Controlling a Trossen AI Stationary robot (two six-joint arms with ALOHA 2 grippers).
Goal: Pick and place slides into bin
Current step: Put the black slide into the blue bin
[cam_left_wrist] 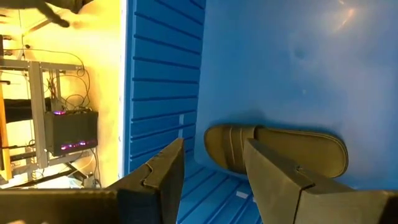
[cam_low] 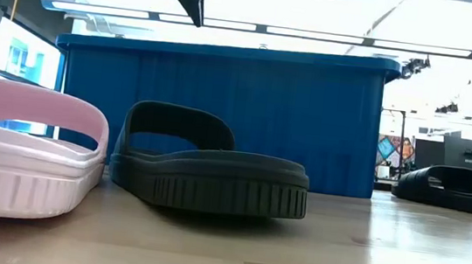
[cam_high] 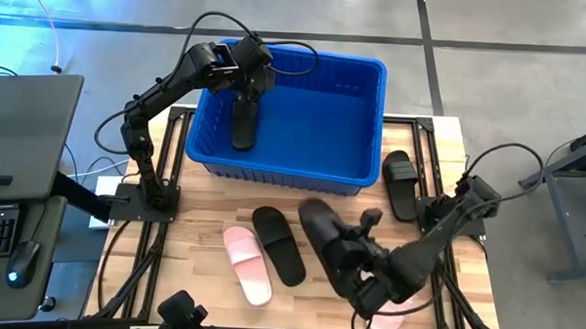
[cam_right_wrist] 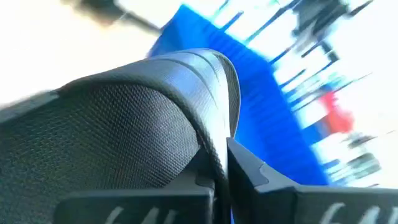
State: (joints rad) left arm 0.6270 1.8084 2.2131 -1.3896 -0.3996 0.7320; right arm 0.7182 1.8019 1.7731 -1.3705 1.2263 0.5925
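The blue bin stands at the table's far side, with one black slide lying on its floor by the left wall. My left gripper hangs open above that slide, touching nothing. My right gripper, at the near right, is shut on another black slide. A pink slide and a black slide lie sole-down on the table in front of the bin. A further black slide lies to the right of the bin. My right gripper pinches the black slide's broad strap between its two fingers, at the strap's edge. The fingers come from the table's near right, slanting slightly downward. The slide is lifted clear of the table and tilted.
A second pink slide lies partly hidden under my right arm near the front edge. In the low view the pink slide and the black slide stand between the near edge and the bin. A desk with a keyboard is at left.
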